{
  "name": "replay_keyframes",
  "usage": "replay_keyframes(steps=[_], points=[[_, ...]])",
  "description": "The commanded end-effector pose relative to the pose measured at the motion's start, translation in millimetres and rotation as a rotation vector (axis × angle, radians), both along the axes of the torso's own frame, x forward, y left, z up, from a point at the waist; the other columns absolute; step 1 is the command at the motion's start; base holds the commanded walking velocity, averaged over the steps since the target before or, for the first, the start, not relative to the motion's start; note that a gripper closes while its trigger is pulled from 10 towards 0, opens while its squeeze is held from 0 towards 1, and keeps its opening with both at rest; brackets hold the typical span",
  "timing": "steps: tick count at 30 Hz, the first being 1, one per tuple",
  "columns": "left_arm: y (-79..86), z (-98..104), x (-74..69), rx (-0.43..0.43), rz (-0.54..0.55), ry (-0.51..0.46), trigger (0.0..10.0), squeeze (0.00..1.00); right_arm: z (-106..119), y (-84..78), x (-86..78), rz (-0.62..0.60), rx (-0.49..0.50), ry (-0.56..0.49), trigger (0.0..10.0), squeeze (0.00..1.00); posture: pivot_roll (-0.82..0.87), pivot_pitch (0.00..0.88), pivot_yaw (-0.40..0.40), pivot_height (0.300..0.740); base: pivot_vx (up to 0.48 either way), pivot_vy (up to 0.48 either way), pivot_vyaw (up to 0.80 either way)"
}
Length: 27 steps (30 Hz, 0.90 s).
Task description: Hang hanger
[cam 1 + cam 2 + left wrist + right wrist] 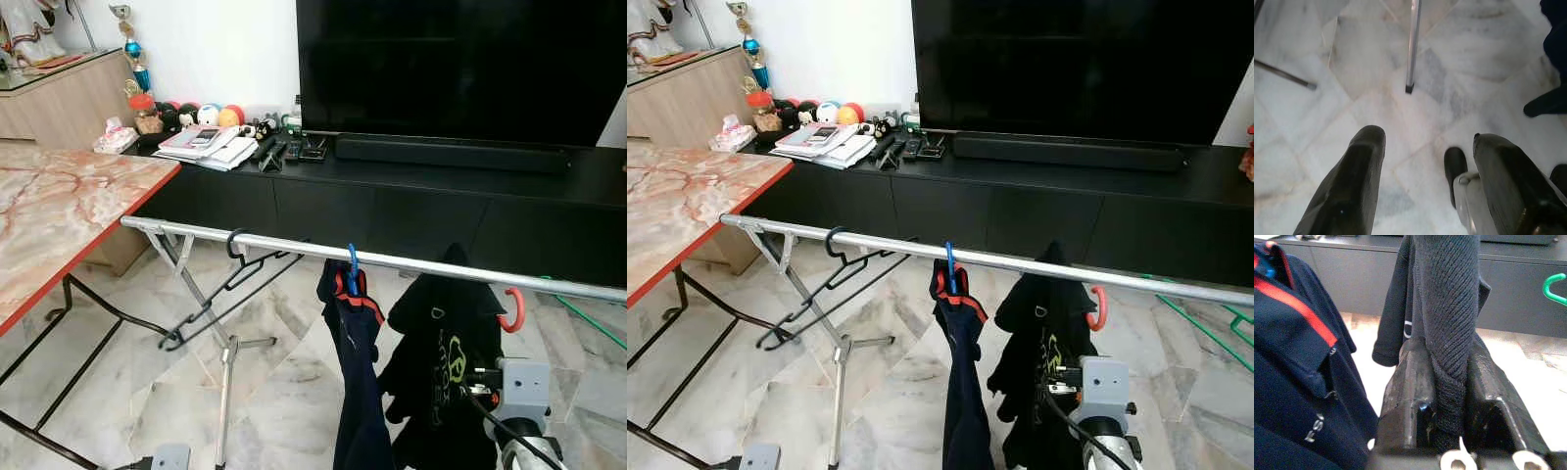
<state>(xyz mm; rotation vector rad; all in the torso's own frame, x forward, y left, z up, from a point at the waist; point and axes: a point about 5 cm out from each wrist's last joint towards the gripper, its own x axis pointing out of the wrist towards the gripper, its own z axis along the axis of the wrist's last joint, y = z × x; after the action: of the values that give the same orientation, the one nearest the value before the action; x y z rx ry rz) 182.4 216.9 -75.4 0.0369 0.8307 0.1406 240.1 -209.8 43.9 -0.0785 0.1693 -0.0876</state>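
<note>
Right gripper pinched tight on a fold of the black shirt, low beside the rail. Shirt on a red hanger, hook not over the rail, just beside a navy shirt on a blue hanger. Bare black hanger further left on the rail. Left gripper spread open, holding nothing, low over the floor.

head stereo above rail
</note>
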Motion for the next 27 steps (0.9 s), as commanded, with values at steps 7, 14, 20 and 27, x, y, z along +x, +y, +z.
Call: replay_keyframes(steps=[7,14,20,27], points=[[-3.6,-4,-4.3,-0.019,0.031,0.037,10.0,0.0,-1,9.6,-1.2,0.027,0.027,-0.031,10.0,0.0,-0.01,0.0,0.016,0.74,-0.044,0.0,0.0],[-5.4,-7,-10.0,-0.021,0.021,0.049,10.0,0.0,-8,10.9,-6.9,0.014,0.059,-0.011,10.0,0.0,0.01,0.0,0.014,0.74,-0.327,0.0,0.0],[0.7,-8,-15.3,-0.014,0.032,0.056,10.0,0.0,-9,8.7,-4.5,0.005,0.06,-0.014,10.0,0.0,0.03,0.0,0.019,0.74,-0.329,0.0,0.0],[4.2,-5,-9.5,-0.016,0.06,0.038,10.0,0.0,2,7.4,16.8,0.004,0.05,-0.054,10.0,0.0,0.02,0.0,0.023,0.74,-0.336,0.0,0.0]])
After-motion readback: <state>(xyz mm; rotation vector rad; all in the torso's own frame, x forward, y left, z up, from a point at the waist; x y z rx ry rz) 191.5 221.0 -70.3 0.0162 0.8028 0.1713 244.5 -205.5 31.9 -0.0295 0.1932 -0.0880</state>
